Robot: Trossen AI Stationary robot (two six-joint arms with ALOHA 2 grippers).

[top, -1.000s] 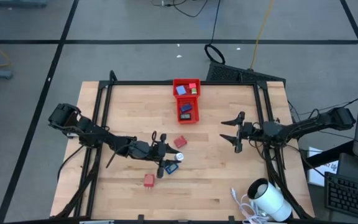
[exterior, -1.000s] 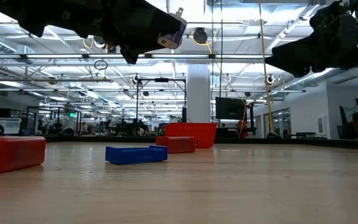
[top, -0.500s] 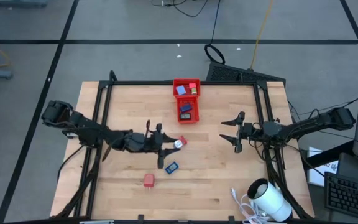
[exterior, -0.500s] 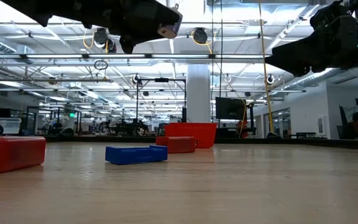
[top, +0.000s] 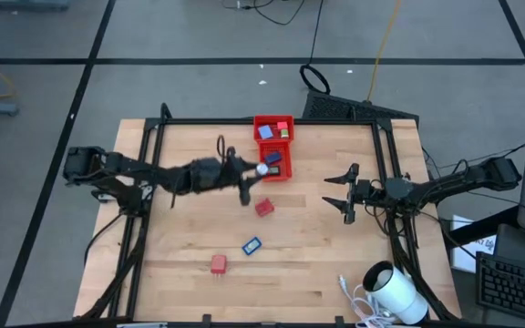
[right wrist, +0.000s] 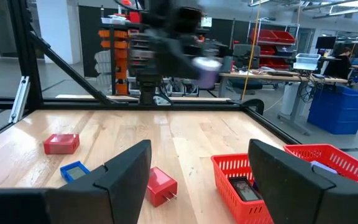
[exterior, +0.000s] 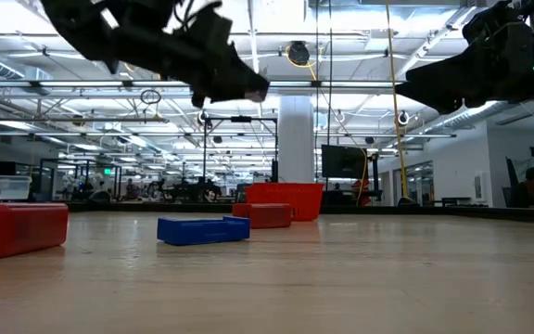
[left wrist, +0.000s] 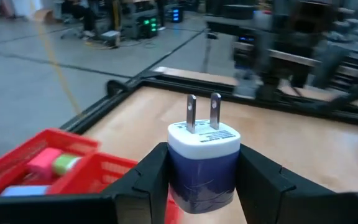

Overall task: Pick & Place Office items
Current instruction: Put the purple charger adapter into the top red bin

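Note:
My left gripper (top: 254, 170) hangs over the table beside the red tray (top: 283, 175), shut on a small plug adapter (left wrist: 204, 146) with a white top, a blue body and two metal prongs. Three office items lie flat on the wood: a red piece (top: 263, 208), a blue piece (top: 252, 244) and another red piece (top: 218, 264). Several more pieces sit in the tray's two compartments. My right gripper (top: 344, 193) waits open at the table's right side, holding nothing. My left gripper pinches the adapter's blue lower body (left wrist: 202, 177) between its two fingers (left wrist: 151, 177), one on each side. The fingers come nearly level from the table's left. The adapter is lifted clear of the table, its prongs (left wrist: 202, 112) pointing up.
A big white cylinder (top: 395, 293) with a cable lies at the near right corner. A black frame (top: 153, 146) runs along the table's left, far and right edges. Bare wood lies between the red tray and my right gripper.
My left gripper has swung toward the table's far edge and up to the red tray, rising a little and carrying the adapter, which has stayed clear of the table. The pieces on the wood have kept their places.

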